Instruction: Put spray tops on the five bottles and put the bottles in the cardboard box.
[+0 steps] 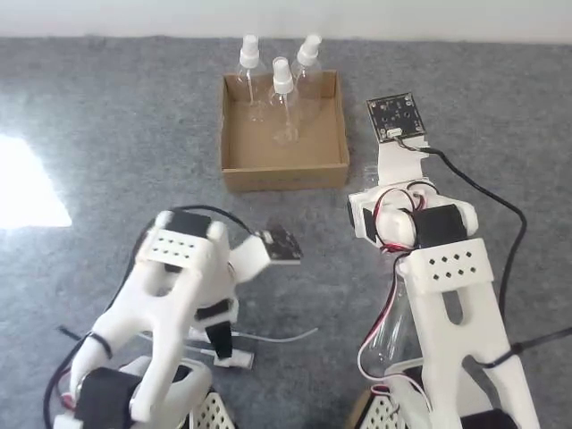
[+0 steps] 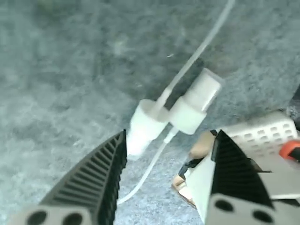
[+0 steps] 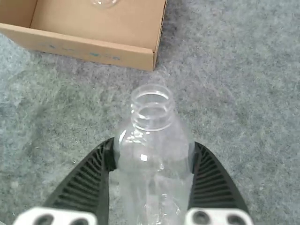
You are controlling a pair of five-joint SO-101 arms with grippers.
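Observation:
Three clear bottles with white spray tops (image 1: 281, 85) stand in the cardboard box (image 1: 284, 170) at the back. My right gripper (image 3: 152, 161) is shut on a clear bottle (image 3: 152, 140) whose neck is bare and points toward the box (image 3: 93, 33). Two white spray tops (image 2: 145, 126) (image 2: 194, 105) with thin tubes lie side by side on the grey carpet. My left gripper (image 2: 166, 157) hangs open just above them, one finger on each side. In the high view they lie at the left arm's base (image 1: 234, 359). Another clear bottle (image 1: 391, 332) lies under the right arm.
Grey carpet covers the table. A bright patch of light (image 1: 27, 188) lies at the far left. The right arm's black cable (image 1: 500, 214) runs along its right side. Open carpet lies between the two arms and in front of the box.

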